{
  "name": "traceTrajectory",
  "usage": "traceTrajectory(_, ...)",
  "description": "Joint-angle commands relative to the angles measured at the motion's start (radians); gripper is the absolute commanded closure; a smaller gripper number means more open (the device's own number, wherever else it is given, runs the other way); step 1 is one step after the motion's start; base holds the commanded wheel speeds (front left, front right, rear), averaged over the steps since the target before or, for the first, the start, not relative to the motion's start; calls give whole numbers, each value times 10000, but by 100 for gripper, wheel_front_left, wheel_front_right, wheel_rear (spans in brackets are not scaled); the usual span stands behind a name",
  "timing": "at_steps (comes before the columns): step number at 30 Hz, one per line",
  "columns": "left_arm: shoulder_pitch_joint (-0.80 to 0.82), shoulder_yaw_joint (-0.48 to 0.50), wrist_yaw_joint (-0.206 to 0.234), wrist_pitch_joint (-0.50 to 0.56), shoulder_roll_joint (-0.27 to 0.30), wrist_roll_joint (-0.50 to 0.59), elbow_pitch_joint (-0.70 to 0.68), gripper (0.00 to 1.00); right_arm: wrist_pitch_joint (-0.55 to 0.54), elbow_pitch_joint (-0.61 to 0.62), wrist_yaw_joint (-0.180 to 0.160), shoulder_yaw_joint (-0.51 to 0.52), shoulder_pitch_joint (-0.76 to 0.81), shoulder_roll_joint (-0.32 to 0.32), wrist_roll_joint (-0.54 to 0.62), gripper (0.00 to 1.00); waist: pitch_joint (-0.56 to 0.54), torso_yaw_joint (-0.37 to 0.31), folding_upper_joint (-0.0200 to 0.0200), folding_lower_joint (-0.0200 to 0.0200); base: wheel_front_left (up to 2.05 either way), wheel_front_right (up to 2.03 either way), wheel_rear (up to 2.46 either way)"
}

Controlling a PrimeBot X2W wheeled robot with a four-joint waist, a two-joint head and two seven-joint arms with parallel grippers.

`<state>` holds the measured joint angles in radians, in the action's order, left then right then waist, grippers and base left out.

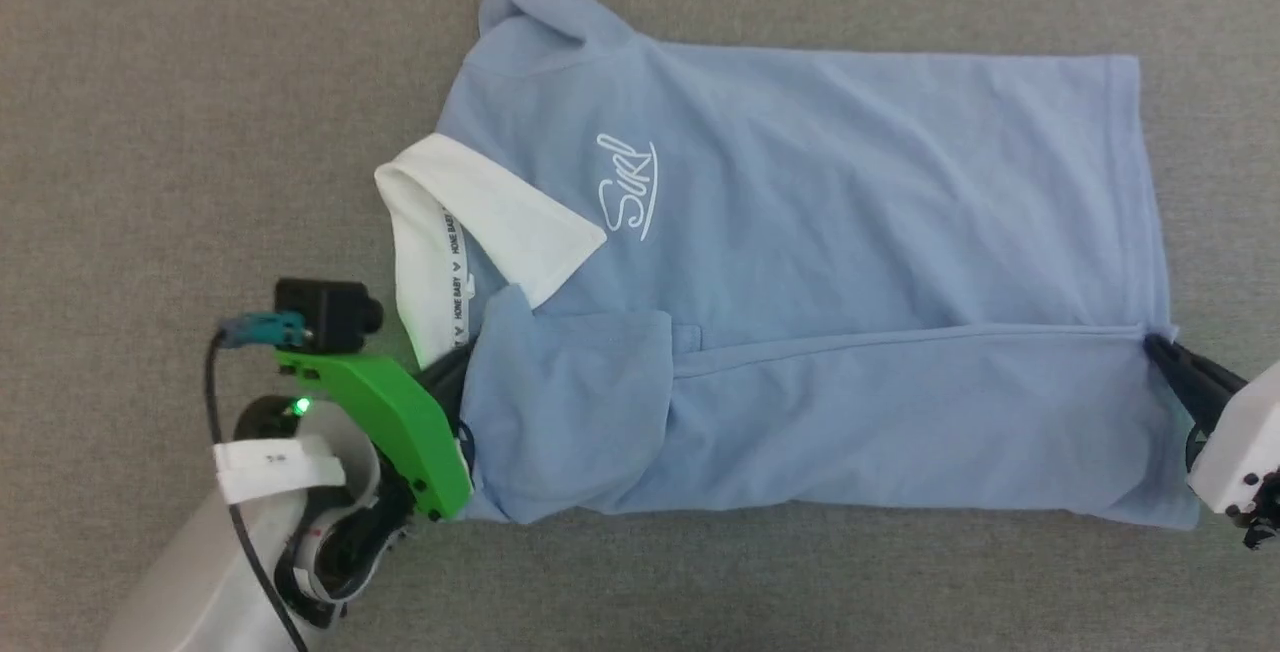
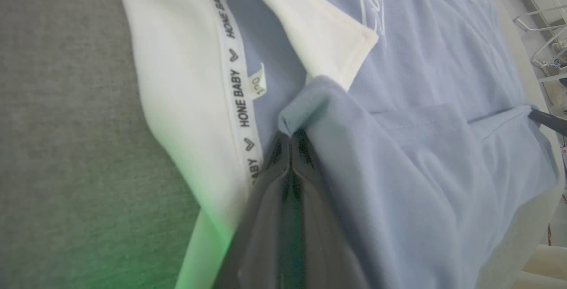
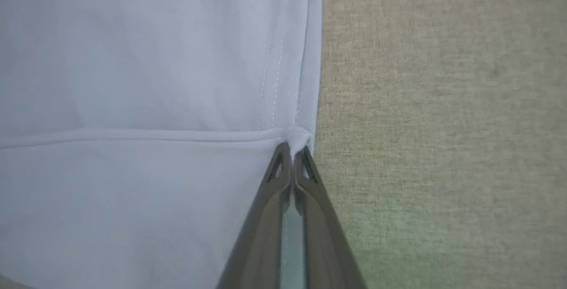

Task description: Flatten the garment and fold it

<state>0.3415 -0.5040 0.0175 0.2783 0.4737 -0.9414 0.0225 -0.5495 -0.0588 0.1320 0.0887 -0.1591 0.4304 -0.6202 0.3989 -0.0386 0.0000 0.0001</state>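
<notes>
Lying flat on the grey surface (image 1: 150,82) in the head view, the garment (image 1: 850,232) has its white collar (image 1: 500,222) at one end and its hem at the far end from it. The white logo (image 1: 628,187) sits just beyond the collar on the chest. The long side nearer the robot is folded over onto the body, and its edge runs from beside the collar to the hem. The left gripper (image 1: 448,372) meets that folded flap just beside the collar. Its fingertips are tucked under fabric here, so the grip is probably closed but hard to judge. The right gripper (image 1: 1160,350) touches the fold line at the hem, well apart from the collar.

In the left wrist view, the two fingers are pressed together on the corner of the blue flap, which rises out of their tips. The collar's inner tape (image 2: 239,98), printed HONE BABY, runs just beside them. A dark finger of the other arm shows at the hem end, far from the collar.

In the right wrist view, the fingers are clamped on a small bunch of fabric where the fold line meets the stitched hem. The shirt spreads to one side and grey surface to the other.
</notes>
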Motion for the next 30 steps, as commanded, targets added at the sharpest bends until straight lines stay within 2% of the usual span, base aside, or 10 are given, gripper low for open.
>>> traceTrajectory(1,246,-116,-74,211,-39,3,197,100,-79,-145,-13,-100,-206,90,-102,100,364,126,0,-1,0,0,0)
traceTrajectory(6,528,-357,-61,663,-108,-8,745,100,-318,-578,-13,-301,-387,278,-254,98,374,219,0,-1,0,0,0)
traceTrajectory(8,573,-309,27,651,-158,-40,840,93,-383,-680,-13,-353,-442,291,-289,56,308,246,0,-1,0,0,0)
traceTrajectory(9,583,-274,43,609,-173,-53,844,62,-359,-674,-13,-376,-475,299,-294,11,273,252,0,-1,0,0,0)
traceTrajectory(10,568,-212,62,552,-193,-106,837,33,-340,-664,-13,-411,-501,315,-301,0,206,252,0,-1,0,0,0)
traceTrajectory(11,533,-171,70,535,-201,-167,804,3,-353,-654,-13,-438,-501,333,-313,0,148,252,0,-1,0,0,0)
traceTrajectory(12,473,-97,75,490,-204,-255,722,0,-375,-614,-13,-465,-486,353,-353,0,55,253,0,-1,0,0,0)
traceTrajectory(24,-1329,1378,987,-2265,26,290,-1821,0,1047,1264,-13,658,630,-151,64,0,-1387,272,0,-1,0,0,0)
traceTrajectory(28,-2242,1896,1740,-4326,-347,1335,-2473,0,2424,1998,-13,1200,1232,-875,1176,0,-1863,319,0,-1,0,0,0)
traceTrajectory(30,-3043,1893,2114,-5248,-839,2390,-2788,0,3724,2415,-13,1609,1859,-2018,2074,0,-2251,431,0,-1,0,0,0)
